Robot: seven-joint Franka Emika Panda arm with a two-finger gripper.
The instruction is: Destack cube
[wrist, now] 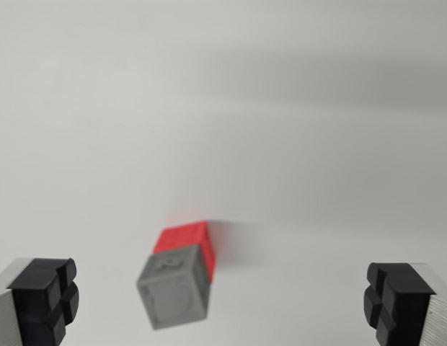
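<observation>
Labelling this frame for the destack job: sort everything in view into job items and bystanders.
Job items: grey cube stacked on red cube; gripper, open, fingers either side and clear of the stack.
Bystanders: only the bare white surface.

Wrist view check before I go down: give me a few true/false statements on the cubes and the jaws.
1. The grey cube sits on the red cube. True.
2. The gripper is closed on the grey cube. False: the jaws stand wide apart, touching neither cube.
3. The stack lies nearer the finger on the wrist view's left. True.
4. A third, blue cube lies beside the stack. False: only two cubes show on the white surface.
</observation>
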